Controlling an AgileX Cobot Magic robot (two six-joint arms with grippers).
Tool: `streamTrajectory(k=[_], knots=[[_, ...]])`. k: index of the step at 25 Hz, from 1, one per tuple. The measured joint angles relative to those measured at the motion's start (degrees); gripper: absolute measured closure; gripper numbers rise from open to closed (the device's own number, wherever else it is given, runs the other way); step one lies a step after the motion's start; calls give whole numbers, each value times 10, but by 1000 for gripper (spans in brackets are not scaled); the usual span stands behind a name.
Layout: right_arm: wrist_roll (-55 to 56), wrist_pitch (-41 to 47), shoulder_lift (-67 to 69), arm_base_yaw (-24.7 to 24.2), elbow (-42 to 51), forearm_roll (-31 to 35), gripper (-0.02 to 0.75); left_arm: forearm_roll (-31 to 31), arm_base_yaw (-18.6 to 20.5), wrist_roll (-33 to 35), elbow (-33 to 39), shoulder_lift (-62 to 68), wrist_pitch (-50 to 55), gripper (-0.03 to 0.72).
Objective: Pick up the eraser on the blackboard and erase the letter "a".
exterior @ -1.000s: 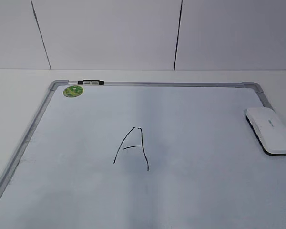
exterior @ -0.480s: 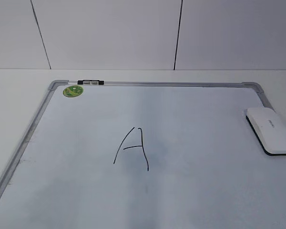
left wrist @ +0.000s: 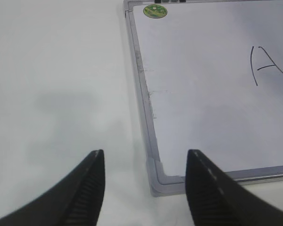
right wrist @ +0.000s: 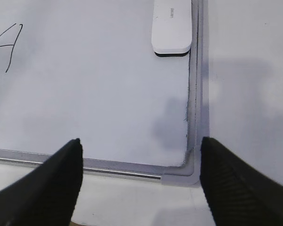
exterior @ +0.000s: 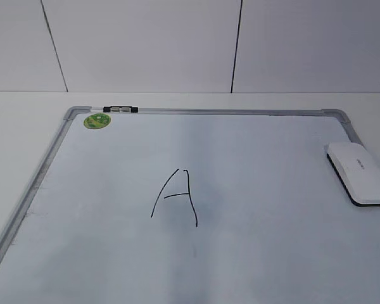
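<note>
The white eraser (exterior: 359, 172) lies flat at the right edge of the whiteboard (exterior: 209, 112), against its frame. It also shows at the top of the right wrist view (right wrist: 172, 26). A tall capital "A" (exterior: 176, 196) is drawn in black near the board's middle; no lowercase "a" shows in any view. My left gripper (left wrist: 145, 155) is open and empty over the board's near left corner (left wrist: 156, 181). My right gripper (right wrist: 140, 141) is open and empty over the near right corner (right wrist: 191, 169), well short of the eraser. Neither gripper shows in the exterior view.
A round green sticker (exterior: 97, 121) sits at the board's far left corner, with a small black and silver clip (exterior: 120, 109) on the top frame beside it. The board lies on a white table (left wrist: 61, 70). A white panelled wall (exterior: 145, 44) stands behind.
</note>
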Motion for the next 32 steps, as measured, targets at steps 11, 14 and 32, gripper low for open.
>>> streamTrajectory(k=[11, 14, 32], knots=[[-1, -1, -30, 0, 0, 0, 146, -1, -1, 0, 0, -25, -1, 274], [-1, -1, -56, 0, 0, 0, 146, -1, -1, 0, 1, -26, -1, 274], [-1, -1, -62, -82, 0, 0, 146, -1, 45, 0, 1, -26, -1, 274]])
